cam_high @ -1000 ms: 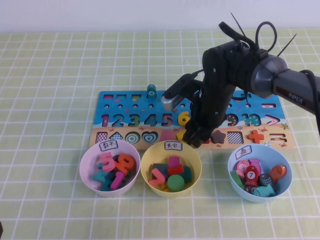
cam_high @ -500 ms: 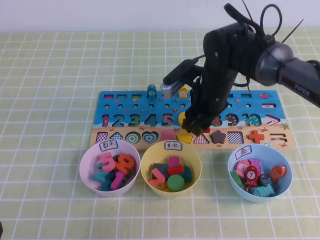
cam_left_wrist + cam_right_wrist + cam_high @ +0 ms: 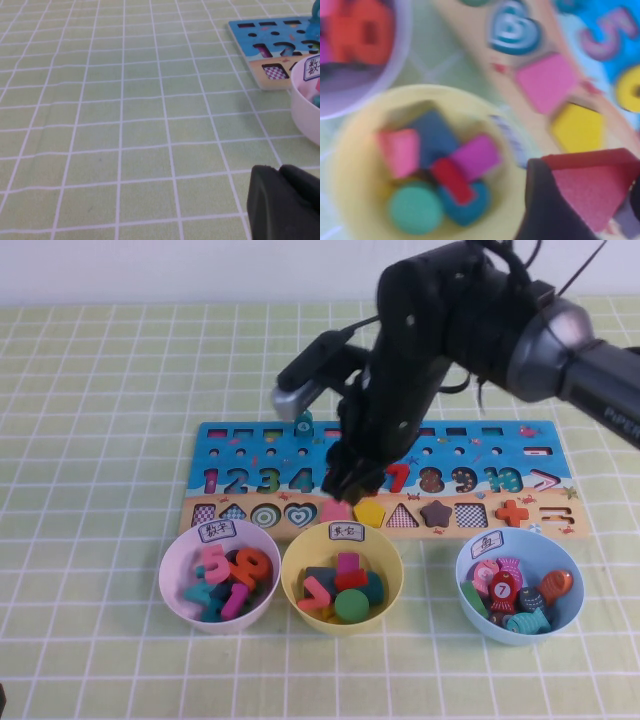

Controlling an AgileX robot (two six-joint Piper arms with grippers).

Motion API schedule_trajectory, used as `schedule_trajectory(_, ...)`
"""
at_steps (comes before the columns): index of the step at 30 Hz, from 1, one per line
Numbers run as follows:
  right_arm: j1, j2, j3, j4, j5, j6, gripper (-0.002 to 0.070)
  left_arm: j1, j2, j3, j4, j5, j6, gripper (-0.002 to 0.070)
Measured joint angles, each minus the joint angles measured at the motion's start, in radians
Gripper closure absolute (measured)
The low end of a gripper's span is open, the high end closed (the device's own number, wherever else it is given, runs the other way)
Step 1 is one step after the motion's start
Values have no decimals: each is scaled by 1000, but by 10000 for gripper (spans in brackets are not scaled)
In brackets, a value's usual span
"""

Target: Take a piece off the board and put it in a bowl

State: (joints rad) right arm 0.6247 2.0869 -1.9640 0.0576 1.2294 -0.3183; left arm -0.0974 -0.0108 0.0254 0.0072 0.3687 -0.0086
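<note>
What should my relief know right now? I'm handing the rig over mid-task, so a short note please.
Right gripper: shut on the red triangle, raised over the board just behind the yellow bowl.
Left gripper: parked well above bare cloth, away from the work.
Done: triangle lifted; its cut-out shows empty.
Left: carry it over the yellow bowl, release, then withdraw.

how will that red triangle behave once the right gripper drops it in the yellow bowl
The red triangle, pinched in the right gripper, looks flat and stiff, so it probably lands without rolling. The yellow bowl already holds several pieces, so it may rest tilted on them. The left gripper is parked, away from the board.
</note>
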Motion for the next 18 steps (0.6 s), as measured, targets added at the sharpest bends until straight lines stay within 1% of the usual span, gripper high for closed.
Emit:
schedule_trajectory(8,126,-8,42,2,2,0,365,0,0,0,0,0,0,678)
schedule_trajectory(13,141,-8,137,2,2,2,365,0,0,0,0,0,0,678)
schedule_trajectory(18,141,-8,178,-7,2,26,366,0,0,0,0,0,0,678)
